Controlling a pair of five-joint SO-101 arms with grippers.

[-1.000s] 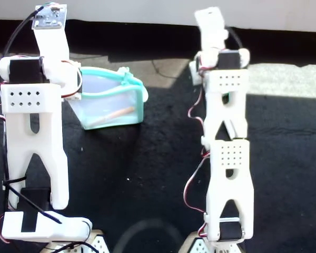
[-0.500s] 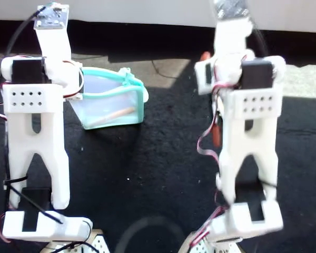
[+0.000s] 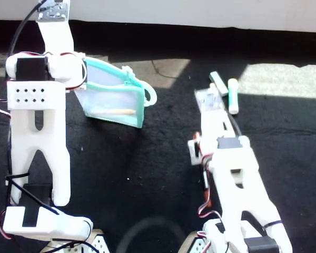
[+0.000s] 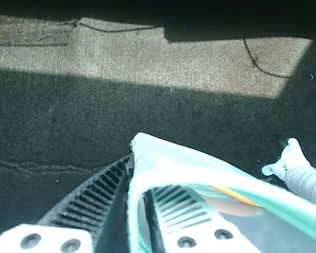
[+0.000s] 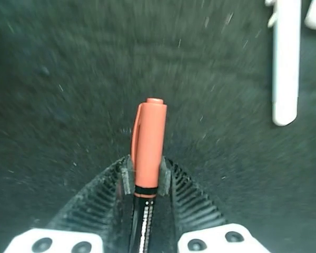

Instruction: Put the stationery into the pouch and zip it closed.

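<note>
As the translucent pouch [image 3: 115,99] sits tilted over the black mat [image 3: 147,174], its gripped end higher than its far end, the left gripper [image 4: 132,158] is clenched on the teal rim, one finger inside the mouth and the other outside. The pouch's mouth stands open along that rim, the zip not drawn shut. Whether its low corner touches the mat cannot be told. A wooden pencil [image 3: 115,112] lies inside the pouch along its lower edge. At the pouch's far end, away from the left gripper, a white pull tab [image 4: 285,159] sticks out from the rim.

Well apart from the pouch, on the side of that pull tab, the right gripper [image 5: 146,171] grasps an orange pen [image 5: 148,137], the jaws closed against the lower end of its cap, which points out past the fingertips over the mat. Farther from the pouch than the right gripper, a white pen [image 3: 233,95] lies on the mat. Just beside it, on the side nearer the pouch, lies a shorter green-and-white item [image 3: 217,81], its kind too small to tell.
</note>
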